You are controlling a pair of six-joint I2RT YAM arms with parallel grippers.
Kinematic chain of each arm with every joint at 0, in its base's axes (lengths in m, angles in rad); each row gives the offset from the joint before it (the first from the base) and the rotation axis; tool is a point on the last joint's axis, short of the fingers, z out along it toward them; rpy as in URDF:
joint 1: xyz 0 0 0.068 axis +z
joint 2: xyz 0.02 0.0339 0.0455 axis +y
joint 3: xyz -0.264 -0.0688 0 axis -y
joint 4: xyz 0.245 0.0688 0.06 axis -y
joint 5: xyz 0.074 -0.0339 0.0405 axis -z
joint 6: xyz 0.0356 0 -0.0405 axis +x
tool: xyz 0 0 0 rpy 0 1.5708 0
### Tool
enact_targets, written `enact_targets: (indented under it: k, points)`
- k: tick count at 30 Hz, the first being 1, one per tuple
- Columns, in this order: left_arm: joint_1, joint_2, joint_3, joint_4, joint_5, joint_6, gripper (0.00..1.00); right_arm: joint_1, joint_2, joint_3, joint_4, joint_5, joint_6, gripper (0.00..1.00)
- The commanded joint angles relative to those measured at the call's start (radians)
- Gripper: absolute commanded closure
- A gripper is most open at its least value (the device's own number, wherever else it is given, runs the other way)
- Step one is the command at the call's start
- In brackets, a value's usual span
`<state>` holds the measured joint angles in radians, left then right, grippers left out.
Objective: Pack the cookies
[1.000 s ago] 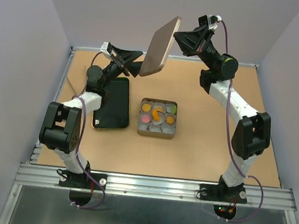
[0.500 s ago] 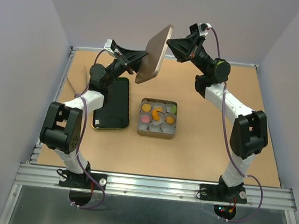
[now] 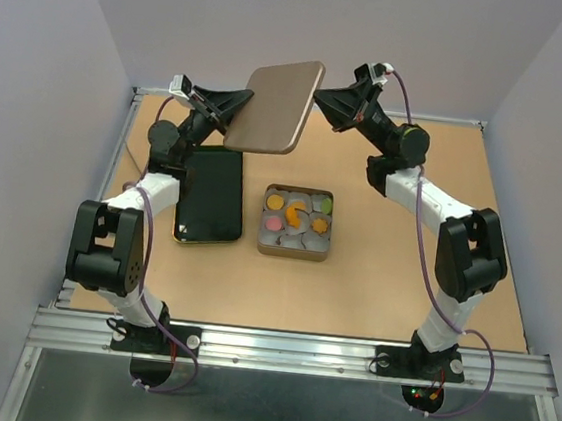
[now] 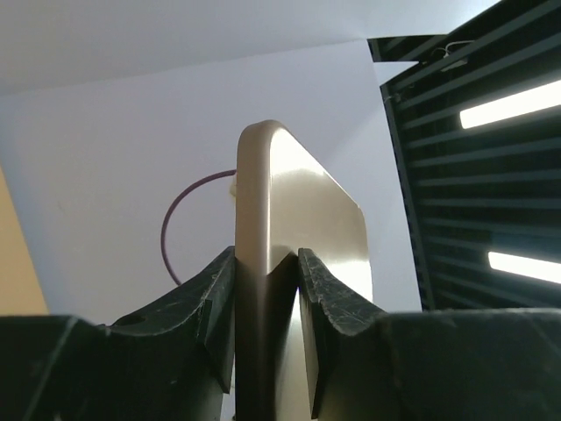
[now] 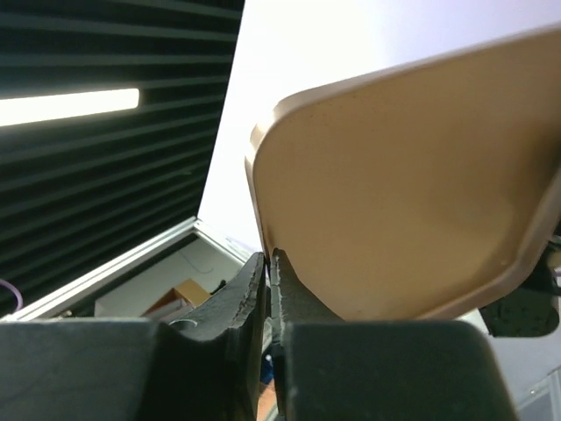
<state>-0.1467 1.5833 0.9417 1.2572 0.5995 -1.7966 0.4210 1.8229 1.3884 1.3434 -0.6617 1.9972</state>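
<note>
A tan lid (image 3: 275, 106) is held in the air behind and left of the open tin (image 3: 293, 256), steeply tilted, gripped at two opposite edges. The left pincer (image 3: 230, 107) is closed on the edge farther from the tin; in the left wrist view its fingers (image 4: 215, 298) are pressed against both faces of the lid. The right pincer (image 3: 323, 98) is seen narrow at the opposite edge. In the right wrist view the rim runs into the thin gap between its tips, so it is read as a pinch on the lid. The cookies (image 3: 294, 213) are seated inside the tin among white paper cups: orange ones plus a pink and a green one. None is seen outside the tin. A dark tray (image 3: 212, 198) is laid flat just left of the tin on the tabletop (image 3: 394, 283). The step in hand is judged to be a handover or two-armed carry of the lid, with closing the tin not yet done. The lid should be made level, and one grip confirmed firm before the other is let go, since a thin rim pinch can slip or let the lid swing. The lid should then be brought directly above the tin, corners matched to the tin's corners, and lowered evenly so no cup is caught under the rim. Contact with the dark tray left of the tin is to be avoided.
</note>
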Motion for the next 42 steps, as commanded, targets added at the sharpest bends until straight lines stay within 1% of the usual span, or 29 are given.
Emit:
enact_targets:
  k: [1,2,3,5,6,8,9,11,12,15,19,20,23,24,26,30,31,32,33,36,38,39,40,41,42]
  points:
    - [0.009,-0.071,-0.014,0.832,0.028,0.005,0.76,0.012,0.012,-0.063,0.474,-0.033,0.153,0.88]
    - [0.015,-0.069,-0.018,0.834,0.032,0.003,0.80,0.012,0.015,-0.071,0.473,-0.036,0.147,0.85]
    - [0.019,-0.072,-0.020,0.832,0.034,0.003,0.83,0.012,0.022,-0.081,0.474,-0.036,0.147,0.78]
    - [0.025,-0.078,-0.029,0.832,0.037,0.002,0.88,0.012,0.026,-0.104,0.473,-0.038,0.143,0.71]
    - [0.033,-0.080,-0.032,0.832,0.039,0.006,0.89,0.012,0.032,-0.112,0.474,-0.038,0.143,0.63]
    - [0.036,-0.086,-0.041,0.832,0.045,0.006,0.89,0.013,0.033,-0.123,0.474,-0.047,0.132,0.56]
    - [0.039,-0.089,-0.043,0.834,0.048,0.011,0.90,0.012,0.035,-0.132,0.474,-0.050,0.130,0.49]
    - [0.042,-0.091,-0.050,0.832,0.051,0.014,0.92,0.012,0.038,-0.146,0.473,-0.061,0.126,0.42]
    - [0.045,-0.092,-0.058,0.832,0.052,0.017,0.92,0.012,0.039,-0.155,0.474,-0.065,0.124,0.36]
    - [0.048,-0.092,-0.064,0.832,0.057,0.019,0.94,0.012,0.029,-0.215,0.473,-0.072,0.115,0.30]
    - [0.052,-0.097,-0.090,0.831,0.063,0.032,0.94,0.012,0.004,-0.271,0.473,-0.090,0.086,0.29]
    - [0.052,-0.101,-0.095,0.831,0.062,0.036,0.95,0.012,0.000,-0.281,0.473,-0.096,0.083,0.30]
    - [0.052,-0.109,-0.122,0.831,0.060,0.048,0.97,0.010,-0.002,-0.324,0.470,-0.110,0.081,0.37]
    - [0.052,-0.115,-0.132,0.831,0.057,0.054,0.97,0.012,0.001,-0.339,0.470,-0.114,0.081,0.42]
    - [0.053,-0.123,-0.150,0.829,0.060,0.060,0.97,0.012,0.001,-0.385,0.468,-0.125,0.081,0.45]
    - [0.052,-0.143,-0.190,0.831,0.091,0.074,0.97,0.010,0.010,-0.448,0.459,-0.153,0.078,0.58]
    - [0.050,-0.147,-0.199,0.826,0.095,0.083,0.97,0.009,0.009,-0.459,0.453,-0.162,0.075,0.66]
    - [0.050,-0.160,-0.224,0.820,0.108,0.094,0.97,0.007,0.007,-0.477,0.430,-0.183,0.062,0.76]
    - [0.050,-0.169,-0.239,0.811,0.115,0.103,0.97,0.006,0.004,-0.489,0.413,-0.191,0.054,0.79]
    - [0.042,-0.210,-0.300,0.745,0.144,0.169,0.97,-0.001,-0.004,-0.515,0.340,-0.219,0.009,0.86]
    - [0.033,-0.250,-0.340,0.656,0.164,0.247,0.96,-0.004,-0.001,-0.526,0.301,-0.236,-0.011,0.93]
    - [0.029,-0.267,-0.351,0.613,0.175,0.288,0.94,-0.005,0.003,-0.528,0.295,-0.237,-0.015,0.93]
    - [0.022,-0.284,-0.362,0.517,0.180,0.327,0.93,-0.007,0.003,-0.529,0.284,-0.245,-0.018,0.94]
    - [0.009,-0.317,-0.379,0.461,0.186,0.412,0.91,-0.007,0.013,-0.532,0.281,-0.249,-0.023,0.94]
    - [0.001,-0.334,-0.385,0.406,0.187,0.452,0.90,-0.008,0.018,-0.531,0.277,-0.254,-0.023,0.95]
